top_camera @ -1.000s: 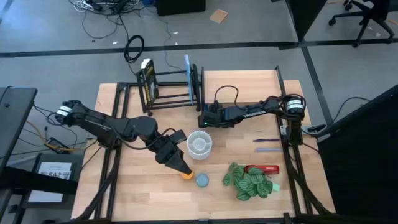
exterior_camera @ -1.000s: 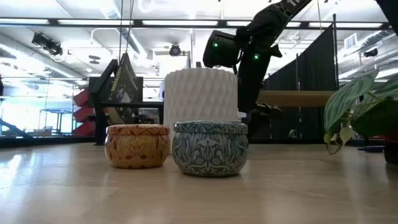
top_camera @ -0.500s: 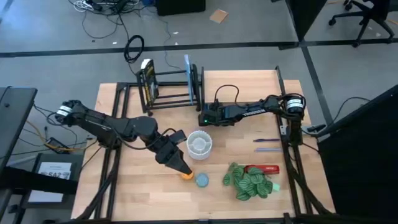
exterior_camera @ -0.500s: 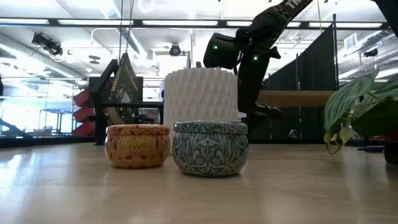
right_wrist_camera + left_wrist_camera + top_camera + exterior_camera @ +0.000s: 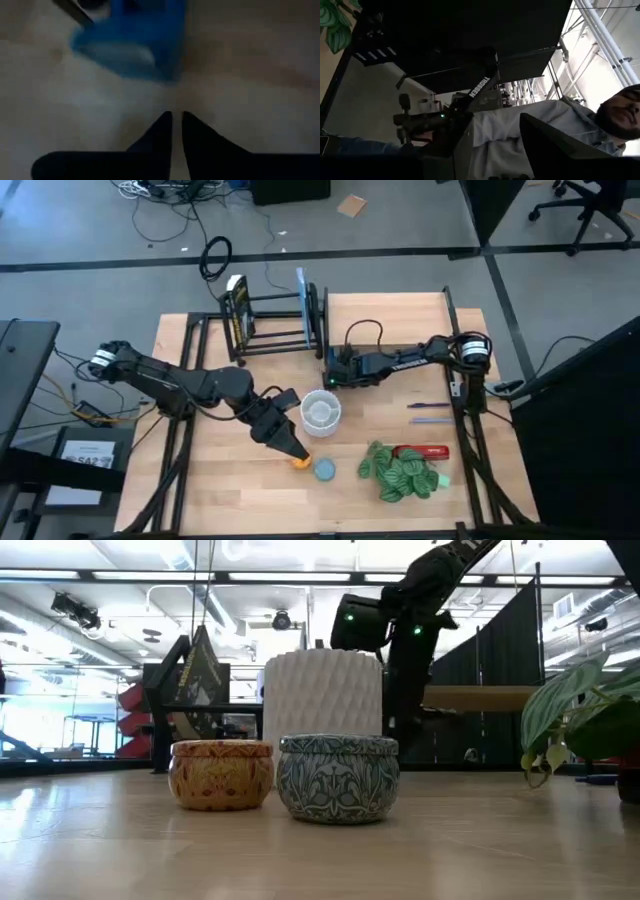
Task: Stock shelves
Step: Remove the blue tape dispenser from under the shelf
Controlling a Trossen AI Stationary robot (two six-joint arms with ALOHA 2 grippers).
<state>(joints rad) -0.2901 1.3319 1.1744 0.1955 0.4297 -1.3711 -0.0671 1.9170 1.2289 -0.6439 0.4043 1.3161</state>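
patterned tins, orange point(image 5: 221, 774) and blue point(image 5: 338, 777), sit nearest with the left gripper point(image 5: 293, 451) above the orange one; its fingers are open and empty. they look light, stiff and slick, best pinched across the sides. behind the white pot point(image 5: 322, 692), the right gripper point(image 5: 173, 129) hangs nearly closed and empty just beside the black rack point(image 5: 275, 322).

A white ribbed cup point(image 5: 320, 411) stands mid-bench point(image 5: 200, 490). An orange tin point(image 5: 300, 462) and a blue tin point(image 5: 325, 470) sit just apart. A leafy plant point(image 5: 400, 473) lies nearby.
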